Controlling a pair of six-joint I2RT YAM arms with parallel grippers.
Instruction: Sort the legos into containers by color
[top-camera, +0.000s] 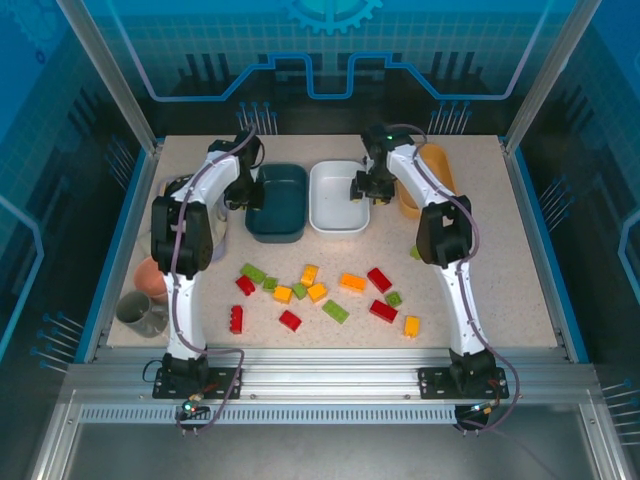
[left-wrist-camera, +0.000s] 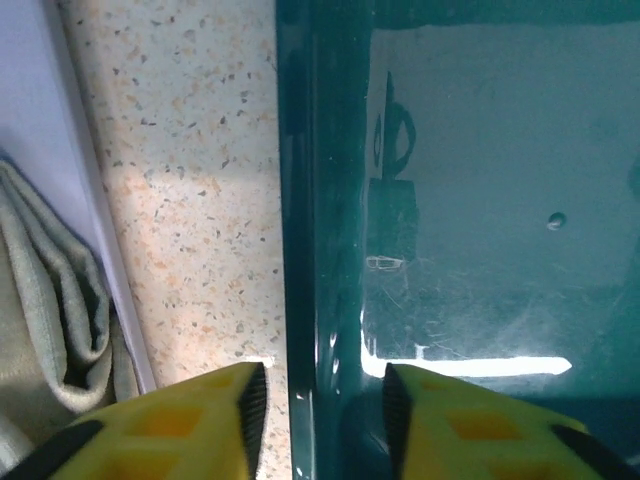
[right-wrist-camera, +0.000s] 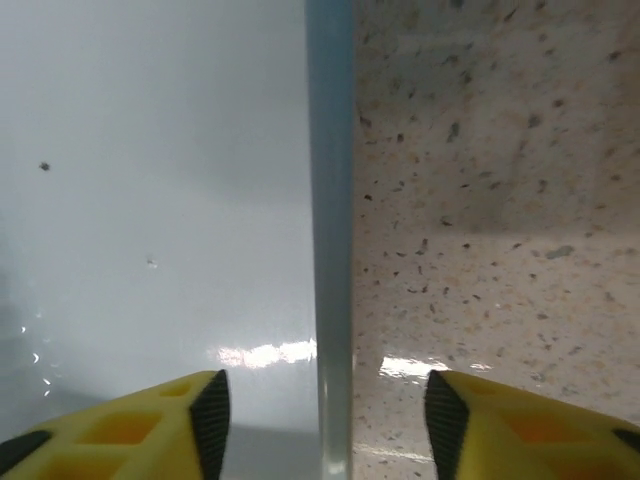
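A speckled beige table (top-camera: 480, 300) sits inside a blue-lit enclosure with a gear graphic on the back wall. Nearest you, past the two arm bases, the legos (top-camera: 352, 282) lie loose across the front half of the table: red, green and yellow-orange bricks, none sorted yet. A grey cup (top-camera: 140, 312) stands at the near left edge.

Farther back, three trays sit in a row: the teal tray (top-camera: 280, 205), the white tray (top-camera: 335, 200) and the orange tray (top-camera: 440, 165). The teal and white ones look empty. Both arms reach out to them.

Your left fingers (left-wrist-camera: 210, 420) are parted and straddle the teal tray's left wall, holding nothing. Your right fingers (right-wrist-camera: 170, 420) stand wider apart, one on each side of the white tray's right rim, also holding nothing. This placement suggests readiness to pinch a rim and shift a tray, perhaps closer to the bricks.

No brand, label or readable writing shows anywhere.
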